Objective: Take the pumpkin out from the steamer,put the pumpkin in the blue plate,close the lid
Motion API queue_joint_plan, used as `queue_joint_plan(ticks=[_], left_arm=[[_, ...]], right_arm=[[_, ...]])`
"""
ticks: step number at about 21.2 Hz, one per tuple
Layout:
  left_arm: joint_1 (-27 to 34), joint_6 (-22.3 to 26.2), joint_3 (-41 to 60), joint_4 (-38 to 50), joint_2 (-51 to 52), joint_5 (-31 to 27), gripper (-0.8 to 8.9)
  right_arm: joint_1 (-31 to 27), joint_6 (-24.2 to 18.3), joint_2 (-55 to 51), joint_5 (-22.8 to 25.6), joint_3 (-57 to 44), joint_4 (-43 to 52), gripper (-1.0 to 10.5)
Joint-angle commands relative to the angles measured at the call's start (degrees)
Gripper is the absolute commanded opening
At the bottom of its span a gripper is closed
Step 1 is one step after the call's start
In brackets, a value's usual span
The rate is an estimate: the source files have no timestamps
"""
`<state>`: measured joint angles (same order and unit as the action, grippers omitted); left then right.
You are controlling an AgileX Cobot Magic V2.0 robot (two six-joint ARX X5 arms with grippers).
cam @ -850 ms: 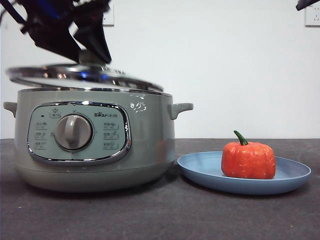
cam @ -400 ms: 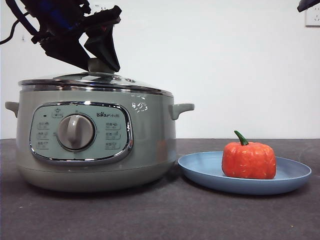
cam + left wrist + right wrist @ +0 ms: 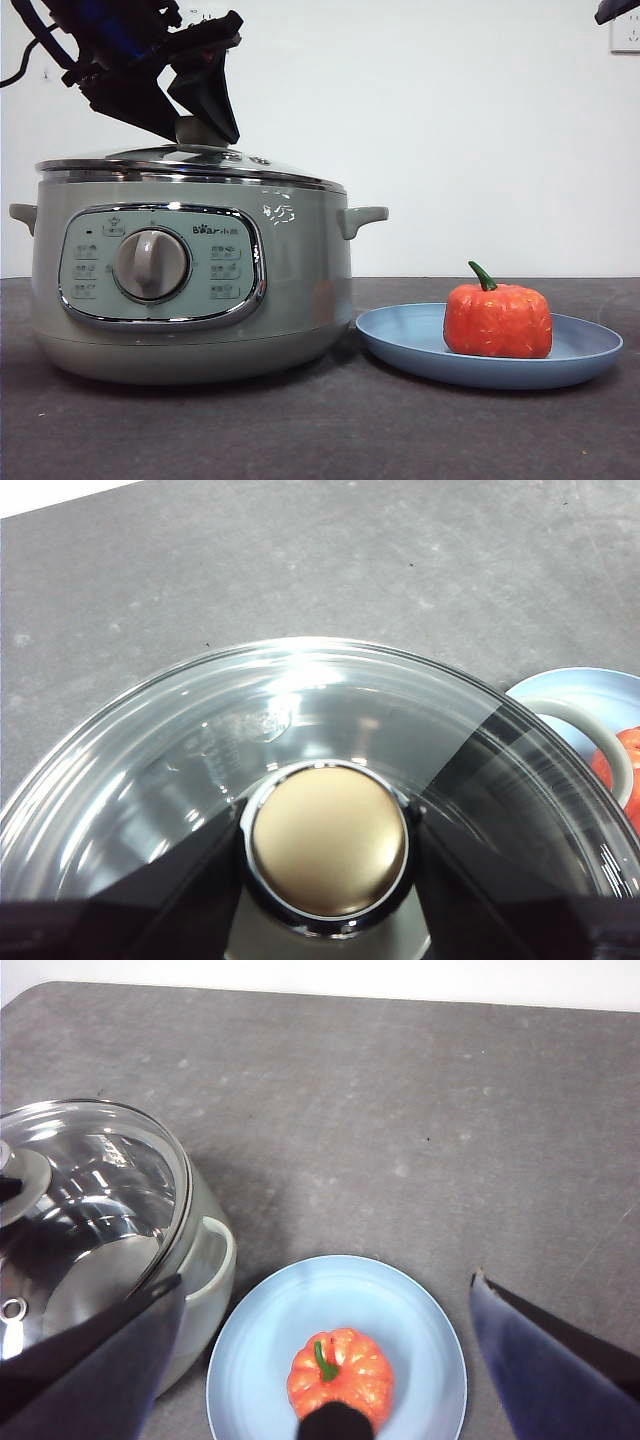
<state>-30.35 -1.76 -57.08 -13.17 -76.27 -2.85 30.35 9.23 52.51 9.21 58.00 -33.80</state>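
Note:
The sage-green steamer (image 3: 300,280) stands at the left with the glass lid (image 3: 180,163) resting level on its rim. My left gripper (image 3: 205,125) comes down from above and is shut on the lid's round knob (image 3: 328,840), one jaw on each side. The orange pumpkin (image 3: 497,320) sits upright on the blue plate (image 3: 400,340) to the right of the steamer. My right gripper (image 3: 328,1278) is open and empty, high above the plate (image 3: 260,1360) and pumpkin (image 3: 340,1372); in the front view only its tip (image 3: 615,10) shows at the top right corner.
The steamer and plate stand on a dark grey table (image 3: 320,430) with a white wall behind. The steamer's side handle (image 3: 362,217) reaches toward the plate. A wall socket (image 3: 625,30) is at the top right.
One second ago the lid hung tilted just above the steamer. It has come down onto the rim and has stayed still for the last half second.

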Motion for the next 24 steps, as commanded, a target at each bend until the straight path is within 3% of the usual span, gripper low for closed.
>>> queue_joint_plan(ticks=[1,9,16,17,20,22,24], left_arm=[[-0.4,0.3,0.1,-0.6,-0.8,-0.2,3.91],[-0.4,0.5,0.0,-1.4,1.3,-0.2,3.88],[-0.5,0.3,0.0,-9.2,9.7,0.0,3.63],[-0.5,0.3,0.0,-11.0,11.3,0.1,3.01],[-0.5,0.8,0.0,-15.3,15.9,0.0,-0.33],[-0.5,1.6,0.0,-17.4,18.6,-0.2,-0.08],[-0.5,1.8,0.6,-19.8,22.4,-2.3,-0.08]], right_arm=[[0.1,0.4,-0.1,0.2,-0.4,0.3,4.7],[0.1,0.4,-0.1,0.0,-0.4,-0.1,4.7],[0.1,0.1,-0.1,-0.3,-0.4,-2.3,4.6],[0.1,0.2,-0.1,-0.2,-0.4,-2.4,4.2],[0.1,-0.4,-0.1,-0.1,-0.5,-2.5,1.3],[0.1,-1.4,-0.3,0.2,-1.1,-2.2,-0.2],[0.1,-1.7,-2.1,1.7,-4.4,1.7,-0.1]])
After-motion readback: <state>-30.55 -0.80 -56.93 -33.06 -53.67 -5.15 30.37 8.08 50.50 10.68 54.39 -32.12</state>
